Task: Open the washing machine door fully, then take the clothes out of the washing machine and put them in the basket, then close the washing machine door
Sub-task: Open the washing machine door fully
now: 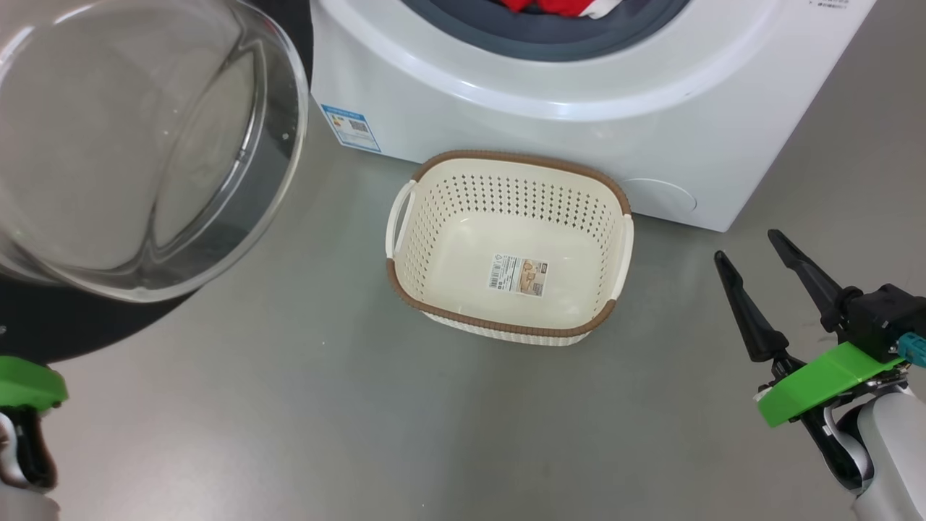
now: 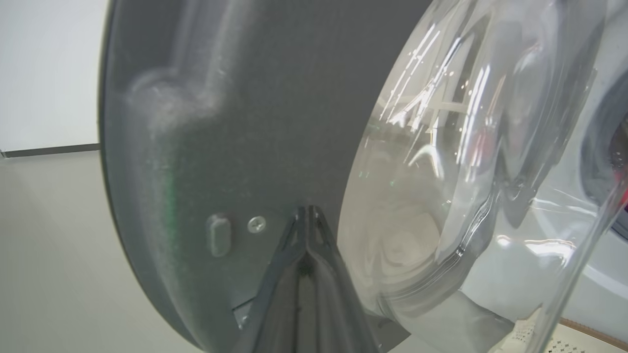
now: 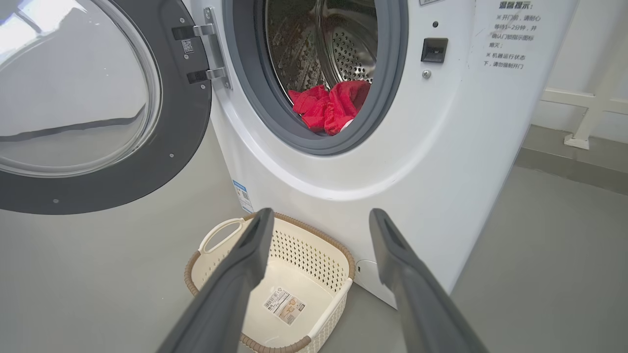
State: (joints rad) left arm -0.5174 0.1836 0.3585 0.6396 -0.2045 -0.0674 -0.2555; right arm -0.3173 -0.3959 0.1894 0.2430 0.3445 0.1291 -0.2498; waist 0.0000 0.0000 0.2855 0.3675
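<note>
Red clothes (image 3: 326,110) lie inside the washing machine (image 3: 441,147), the washing machine door (image 3: 162,147) wide open and the basket (image 1: 506,155) on the floor (image 1: 289,405) at its foot. The left hand (image 2: 307,213) sits shut, empty, by the door's rim; the right hand (image 1: 747,246) gapes, empty.

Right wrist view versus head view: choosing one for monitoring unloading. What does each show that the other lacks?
Right wrist view: the perforated drum wall, door hinges and latch slot. Head view: the left arm's green bracket. Both: the washing machine door open, the clothes inside the washing machine, the basket holding just its label, the open right gripper.
</note>
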